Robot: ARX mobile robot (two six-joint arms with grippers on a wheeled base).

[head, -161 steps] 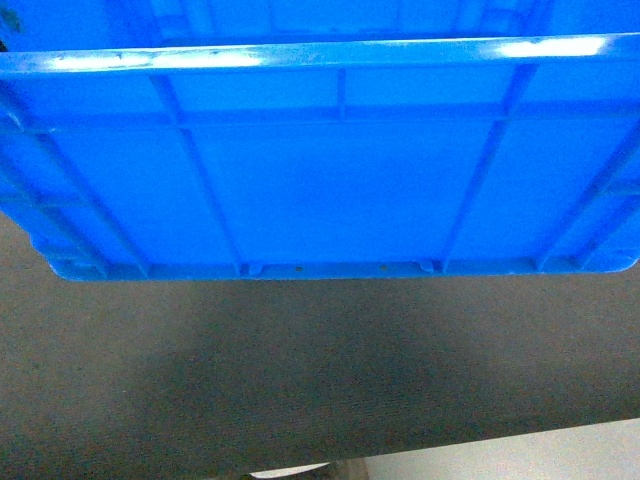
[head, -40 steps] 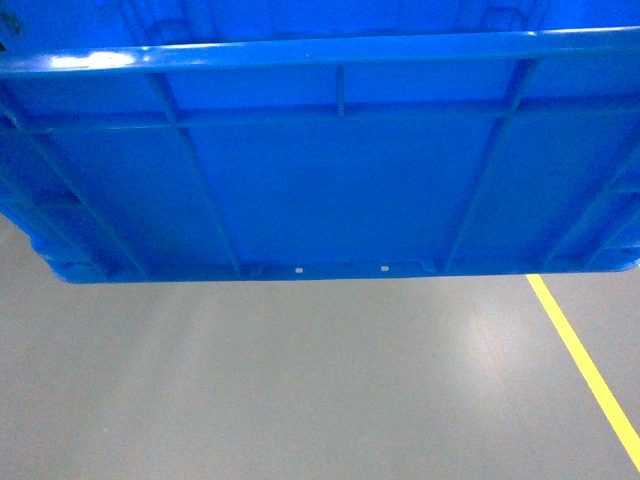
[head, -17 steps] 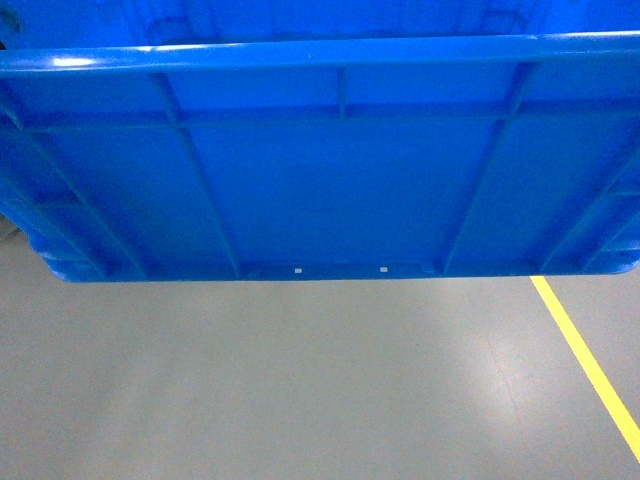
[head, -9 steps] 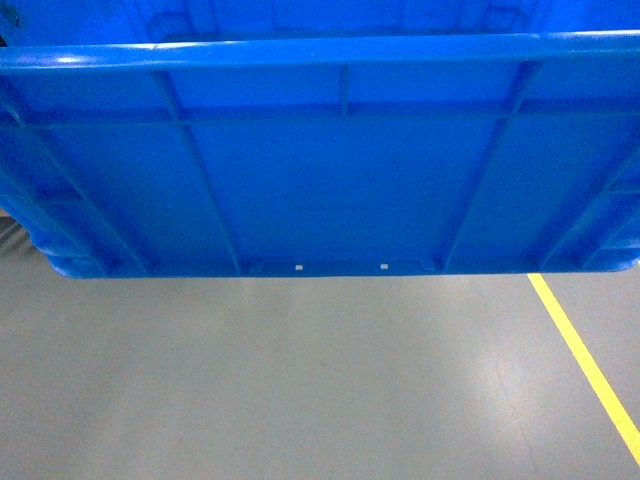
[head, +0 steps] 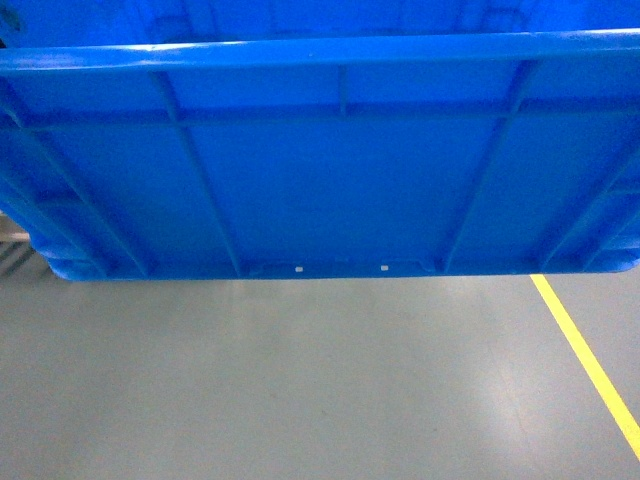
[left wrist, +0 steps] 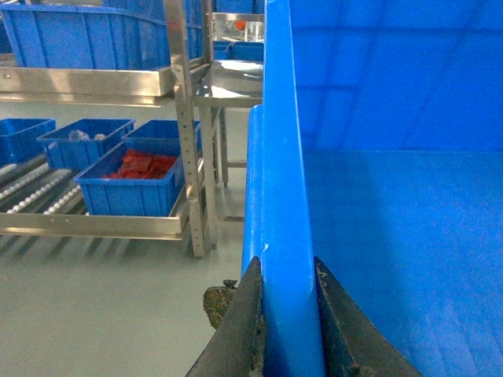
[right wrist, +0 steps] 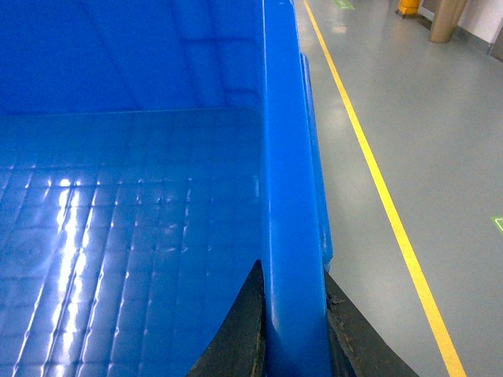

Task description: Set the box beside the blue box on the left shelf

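Observation:
The box [head: 320, 160], a large bright blue ribbed crate, hangs off the floor and fills the upper half of the head view. My left gripper [left wrist: 288, 264] is shut on its left rim [left wrist: 279, 157], one finger on each side of the wall. My right gripper [right wrist: 291, 269] is shut on the right rim [right wrist: 287, 141] in the same way. The left shelf [left wrist: 94, 225], a silvery rack with white rollers [left wrist: 35, 192], stands off to the left in the left wrist view. On it sit blue boxes, the nearest one [left wrist: 130, 196] holding red items.
A yellow floor line [head: 590, 370] runs along the right side, also seen as the yellow line [right wrist: 377, 181]. Larger blue bins [left wrist: 86, 35] sit on the rack's upper level. A steel table [left wrist: 228, 78] stands behind the rack. A striped edge [head: 15, 255] shows at the head view's far left.
The dark carpet under the box has given way to grey floor with a yellow line. A striped edge has come in at the far left. Both grips hold unchanged.

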